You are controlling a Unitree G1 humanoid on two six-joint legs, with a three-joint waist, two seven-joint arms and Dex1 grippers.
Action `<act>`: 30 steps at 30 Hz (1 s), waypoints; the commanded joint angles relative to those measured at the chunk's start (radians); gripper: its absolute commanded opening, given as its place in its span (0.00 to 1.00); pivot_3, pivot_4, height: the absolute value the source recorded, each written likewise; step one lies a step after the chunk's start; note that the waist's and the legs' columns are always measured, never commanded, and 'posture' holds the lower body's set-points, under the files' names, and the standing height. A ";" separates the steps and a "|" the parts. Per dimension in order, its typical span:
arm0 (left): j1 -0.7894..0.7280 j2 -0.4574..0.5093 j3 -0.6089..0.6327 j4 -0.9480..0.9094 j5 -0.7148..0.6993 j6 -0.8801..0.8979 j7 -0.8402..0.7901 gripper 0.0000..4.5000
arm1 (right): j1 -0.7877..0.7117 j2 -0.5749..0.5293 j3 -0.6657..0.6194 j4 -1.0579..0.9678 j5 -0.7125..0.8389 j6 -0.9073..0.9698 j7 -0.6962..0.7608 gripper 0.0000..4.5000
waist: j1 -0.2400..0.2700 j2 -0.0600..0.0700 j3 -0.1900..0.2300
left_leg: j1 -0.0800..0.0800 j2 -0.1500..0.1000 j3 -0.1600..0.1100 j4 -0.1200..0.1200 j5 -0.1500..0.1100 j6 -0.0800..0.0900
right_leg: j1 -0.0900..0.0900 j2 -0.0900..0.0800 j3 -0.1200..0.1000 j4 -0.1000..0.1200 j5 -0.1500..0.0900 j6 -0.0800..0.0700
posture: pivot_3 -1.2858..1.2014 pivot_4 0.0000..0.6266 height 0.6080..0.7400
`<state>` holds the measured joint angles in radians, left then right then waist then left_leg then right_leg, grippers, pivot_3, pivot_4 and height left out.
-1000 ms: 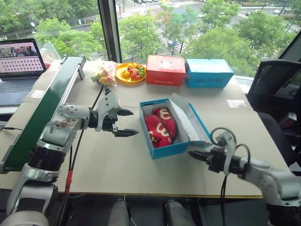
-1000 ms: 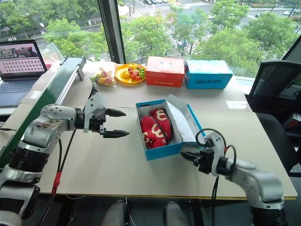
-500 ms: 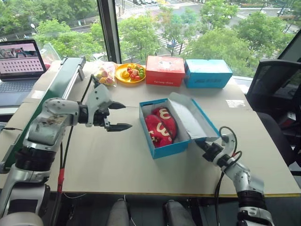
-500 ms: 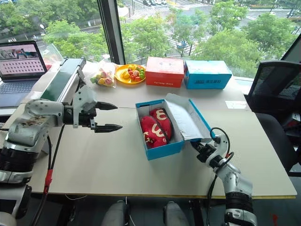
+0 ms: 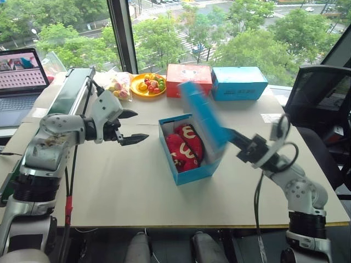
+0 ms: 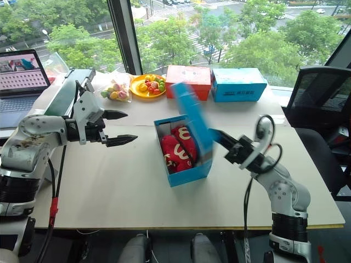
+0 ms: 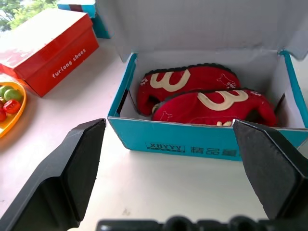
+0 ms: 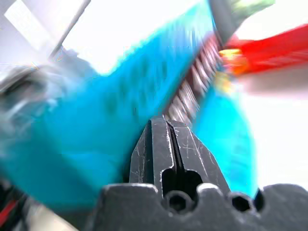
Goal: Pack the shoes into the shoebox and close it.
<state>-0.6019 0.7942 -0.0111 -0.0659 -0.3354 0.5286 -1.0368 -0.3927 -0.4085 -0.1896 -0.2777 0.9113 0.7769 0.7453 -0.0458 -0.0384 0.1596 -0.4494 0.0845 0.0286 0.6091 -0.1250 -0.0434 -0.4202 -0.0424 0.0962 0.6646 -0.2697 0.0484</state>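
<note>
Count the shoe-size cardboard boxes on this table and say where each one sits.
3. The open blue shoebox sits mid-table with the red shoes inside. The red box and the other blue box stand side by side along the far edge by the window.

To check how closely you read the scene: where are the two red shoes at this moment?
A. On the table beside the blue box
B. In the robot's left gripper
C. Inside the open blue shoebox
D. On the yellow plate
C: both red shoes lie side by side inside the blue shoebox, whose lid is raised, not yet shut.
</note>
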 commanded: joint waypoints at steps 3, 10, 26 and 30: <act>0.024 0.005 0.053 -0.069 -0.020 0.013 0.042 1.00 | -0.125 -0.059 0.185 0.018 -0.123 0.017 0.027 0.00 | 0.010 0.000 0.000 | -0.001 0.000 0.000 0.002 0.000 0.000 | 0.001 -0.001 -0.001 -0.001 0.000 0.000 | 0.52 0.24 1.00; 0.108 -0.005 0.077 -0.142 -0.026 0.050 0.107 1.00 | -0.507 0.087 0.405 0.553 -0.464 -0.241 0.058 0.00 | -0.002 0.000 0.000 | -0.002 0.000 0.000 0.004 0.000 0.000 | -0.002 0.000 0.000 0.000 0.000 0.000 | 0.52 0.24 1.00; 0.271 -0.101 0.094 -0.321 -0.049 0.133 0.291 1.00 | -0.763 0.273 0.453 1.477 -0.868 -0.776 0.061 0.00 | 0.009 -0.001 0.000 | 0.003 -0.001 -0.001 0.001 0.000 -0.001 | 0.003 -0.001 -0.002 0.000 0.004 -0.007 | 0.52 0.24 1.00; 0.281 -0.130 0.075 -0.334 -0.025 0.076 0.312 1.00 | -0.729 0.208 0.301 1.220 -0.713 -0.653 0.182 0.16 | 0.010 -0.001 0.000 | 0.005 -0.001 -0.001 0.001 0.000 -0.001 | 0.007 -0.001 -0.002 0.000 0.004 -0.007 | 0.52 0.24 1.00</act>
<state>-0.3147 0.6727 0.0570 -0.3643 -0.3673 0.6503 -0.7450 -1.1308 -0.1465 0.1882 1.0996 0.1138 0.0567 0.8673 -0.0356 -0.0394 0.1600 -0.4451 0.0839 0.0275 0.6100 -0.1246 -0.0445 -0.4133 -0.0434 0.0945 0.6642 -0.2658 0.0417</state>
